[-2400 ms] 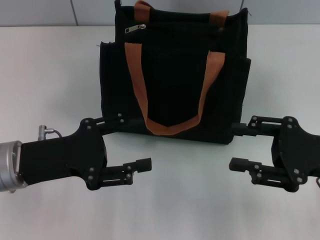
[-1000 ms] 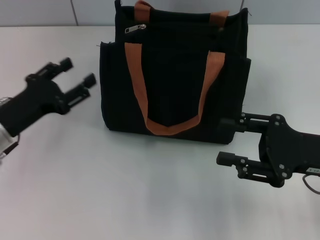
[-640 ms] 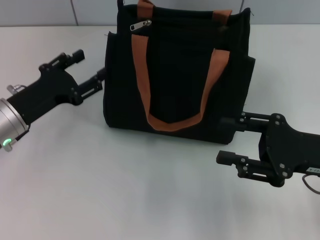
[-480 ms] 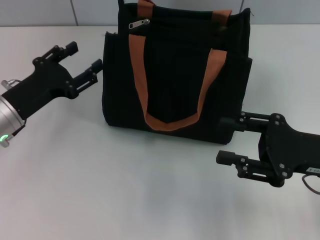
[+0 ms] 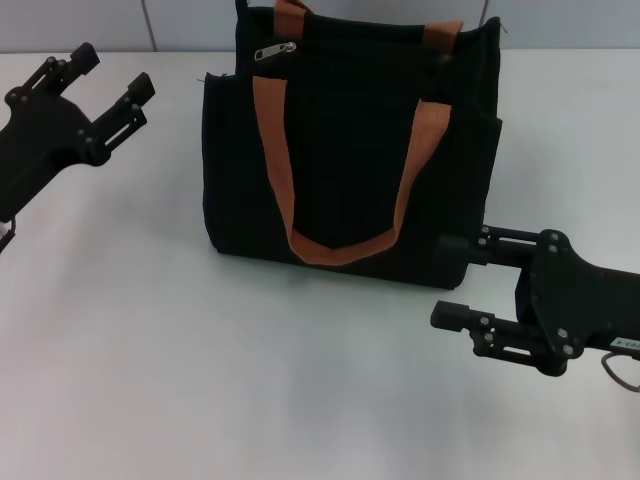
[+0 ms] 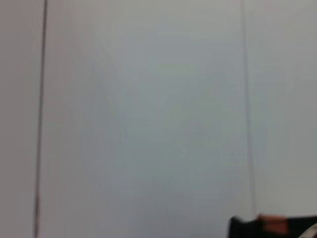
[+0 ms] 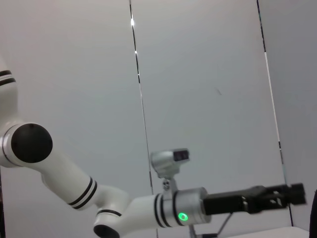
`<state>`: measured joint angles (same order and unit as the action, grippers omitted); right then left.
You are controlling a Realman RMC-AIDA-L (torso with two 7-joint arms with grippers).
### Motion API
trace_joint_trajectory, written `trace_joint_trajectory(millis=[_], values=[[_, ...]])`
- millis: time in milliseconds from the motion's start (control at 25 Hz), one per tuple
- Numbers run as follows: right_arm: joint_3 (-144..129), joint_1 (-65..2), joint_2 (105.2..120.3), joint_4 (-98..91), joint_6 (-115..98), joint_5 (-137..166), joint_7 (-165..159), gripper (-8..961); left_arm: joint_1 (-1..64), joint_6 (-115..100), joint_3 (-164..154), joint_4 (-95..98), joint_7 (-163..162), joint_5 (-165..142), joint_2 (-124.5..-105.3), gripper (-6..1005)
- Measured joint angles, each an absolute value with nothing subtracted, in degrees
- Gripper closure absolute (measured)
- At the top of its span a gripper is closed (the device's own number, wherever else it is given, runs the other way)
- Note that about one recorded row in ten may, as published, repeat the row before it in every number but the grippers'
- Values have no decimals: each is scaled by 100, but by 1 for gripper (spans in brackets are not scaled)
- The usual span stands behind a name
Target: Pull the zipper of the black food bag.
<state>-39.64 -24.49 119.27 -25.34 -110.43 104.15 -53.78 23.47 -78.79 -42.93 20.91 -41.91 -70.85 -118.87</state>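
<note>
Black food bag [image 5: 350, 150] stands upright on the white table [image 5: 200, 380], toward the far middle of the head view; one orange-brown handle hangs down its near face, looping low. Zipper [image 5: 274, 52] sits at the bag's top edge near the robot's left corner, silver tab lying along the black zip line; nothing touches it.

Left gripper [image 5: 112, 85] is raised at the far left, well apart from the bag's left side; its two fingers stand spread with a clear gap between them, holding nothing; they point roughly toward the bag's upper left. Right gripper [image 5: 450, 280] is low at the near right, its upper finger close to the bag's lower right corner, contact there not determinable; jaws wide apart, empty.

Left wrist view shows mostly pale wall, with a sliver of black and orange at one corner [image 6: 275, 225], probably the bag. Right wrist view shows the other arm's white links and the left gripper [image 7: 292, 194] farther off against the wall.
</note>
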Motion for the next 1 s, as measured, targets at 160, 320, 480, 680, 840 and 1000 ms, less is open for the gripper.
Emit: trace_joint_trajectory(millis=[160,320,480,680,840,1000], values=[[-3964,-2473,11927,-2530,-11029,10404,-5373,359,2581,-7258,-4513,2023,-3895,-7105,-11919,294],[-3964,-2473,11927,-2508,-11024,10349,-5336,359,2739,-7026,-5016,2037,-3852,-7113,-11921,297],[-3964,-2481,11927,-2471,-11015,10336,-5308,359,2747,-7043,-5625,2200,-3857,-7111,-11918,300],[-3964,-2510,11927,-2457,-10956,10335,-5308,359,2736,-7122,-6012,2277,-3861,-7085,-11918,304],[-3964,-2532,11926,-2439,-10935,10335,-5308,359,2784,-7109,-6053,2219,-3852,-6911,-11918,307],[-3963,-2571,11926,-2389,-10872,10335,-5303,359,2809,-7081,-6099,2111,-3771,-6452,-11918,310]])
